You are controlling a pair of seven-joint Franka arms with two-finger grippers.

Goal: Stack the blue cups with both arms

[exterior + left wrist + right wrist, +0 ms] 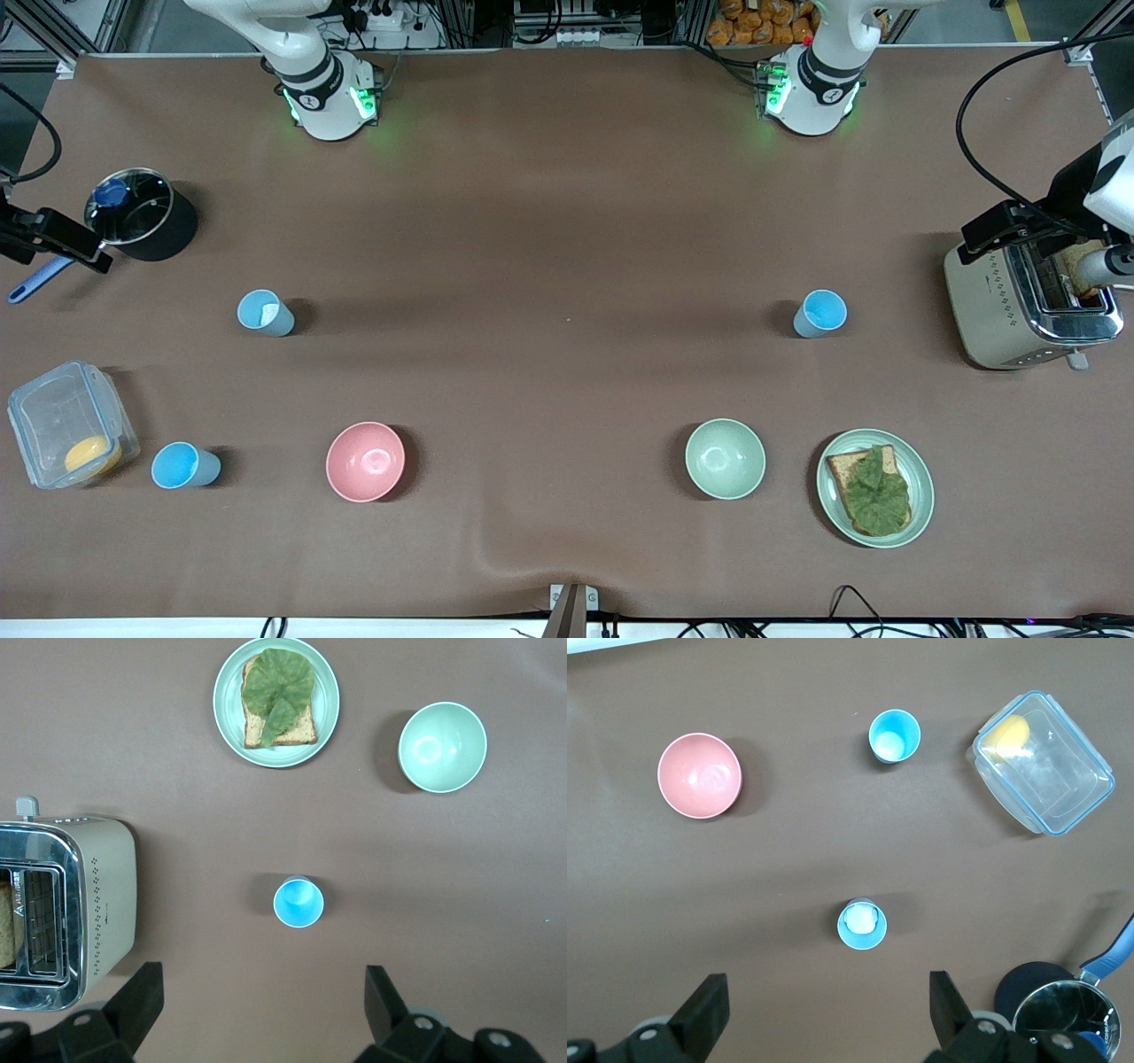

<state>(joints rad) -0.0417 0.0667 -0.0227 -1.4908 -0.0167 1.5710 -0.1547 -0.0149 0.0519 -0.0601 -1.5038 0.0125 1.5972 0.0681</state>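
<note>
Blue cups stand apart for you; front and wrist views show left gripper and right gripper, both wide open, empty, above the table.

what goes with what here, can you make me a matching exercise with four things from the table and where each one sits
Things:
1. pink bowl
2. pale green bowl
3. toaster
4. clear container

Places:
A. beside the plate with the leaf-topped toast
B. at the left arm's end of the table
C. at the right arm's end of the table, beside a blue cup
D. between a blue cup and the pale green bowl

Pairs: 1-D, 2-A, 3-B, 4-C
</note>
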